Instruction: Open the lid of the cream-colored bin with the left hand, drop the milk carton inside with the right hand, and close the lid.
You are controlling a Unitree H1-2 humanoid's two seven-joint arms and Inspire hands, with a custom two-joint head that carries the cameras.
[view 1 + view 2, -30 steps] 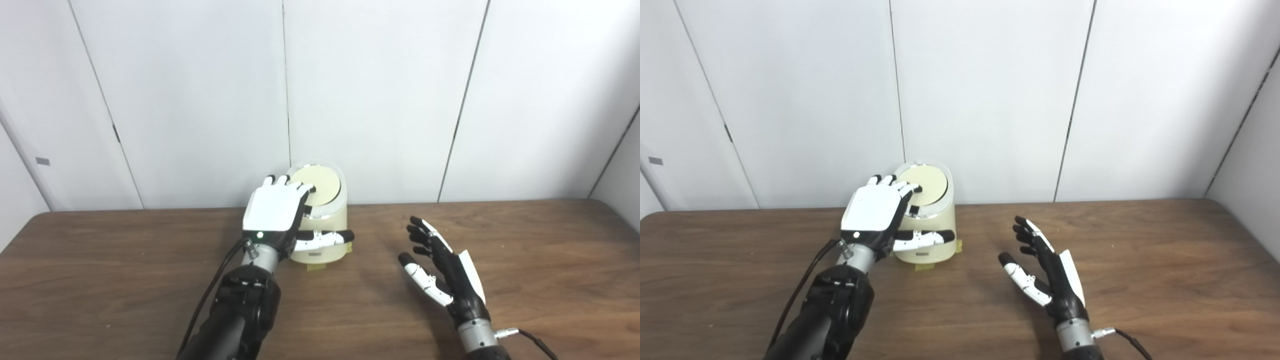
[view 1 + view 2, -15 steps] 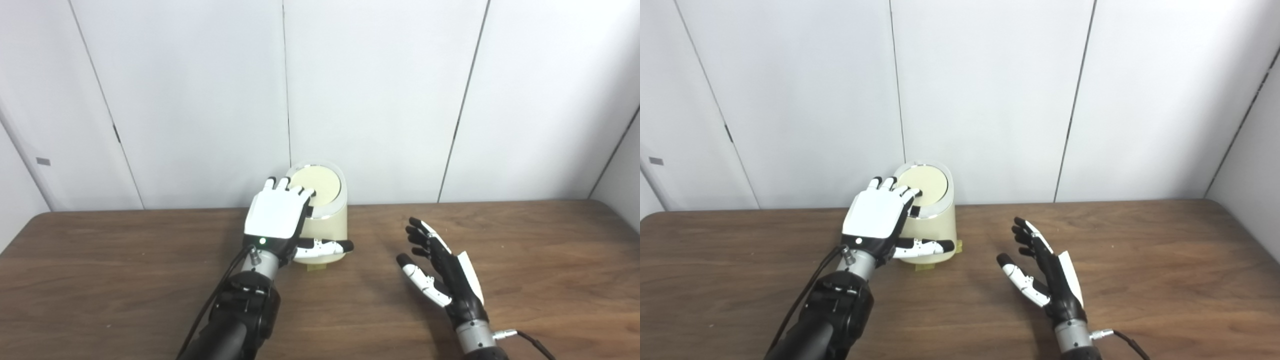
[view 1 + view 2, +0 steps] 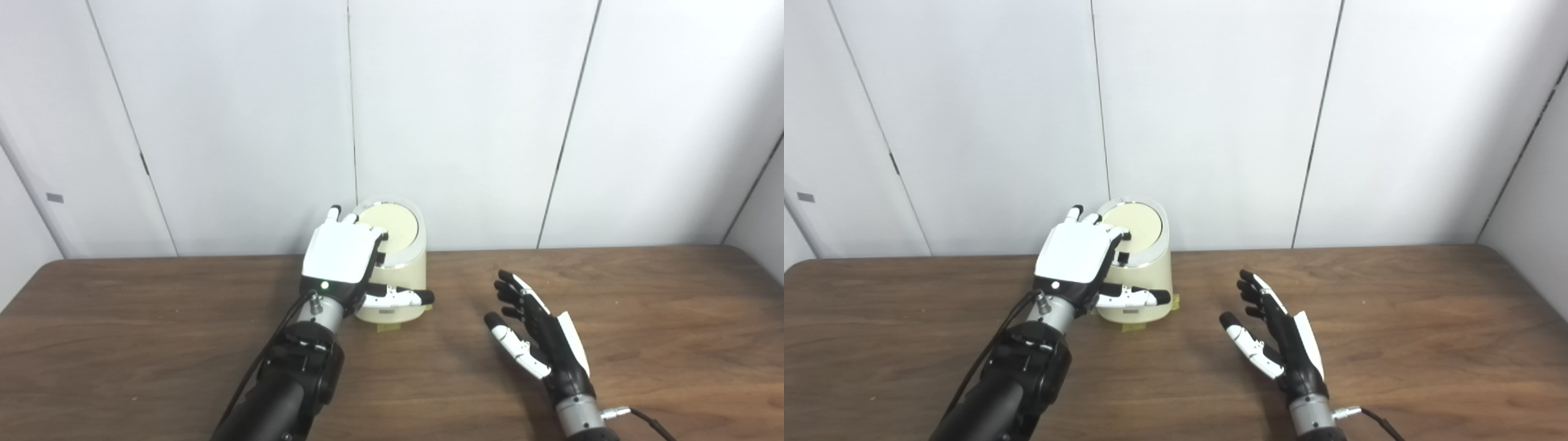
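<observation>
A cream-colored bin (image 3: 404, 278) stands at the back middle of the brown table, near the wall. Its round lid (image 3: 392, 222) is shut and tilts toward me. My left hand (image 3: 340, 257) is open, its fingers resting at the lid's left edge and its thumb stretched across the bin's front. My right hand (image 3: 539, 340) is open and empty, palm facing left, above the table to the right of the bin. No milk carton shows in either view.
A strip of yellow tape (image 3: 387, 327) lies on the table (image 3: 122, 343) at the bin's front foot. White wall panels (image 3: 465, 122) stand right behind the bin. A cable (image 3: 643, 416) leaves my right wrist.
My left hand has moved down a little at the lid's left edge, thumb lower on the bin's front. My right hand has stayed in about the same place. The lid stays shut.
</observation>
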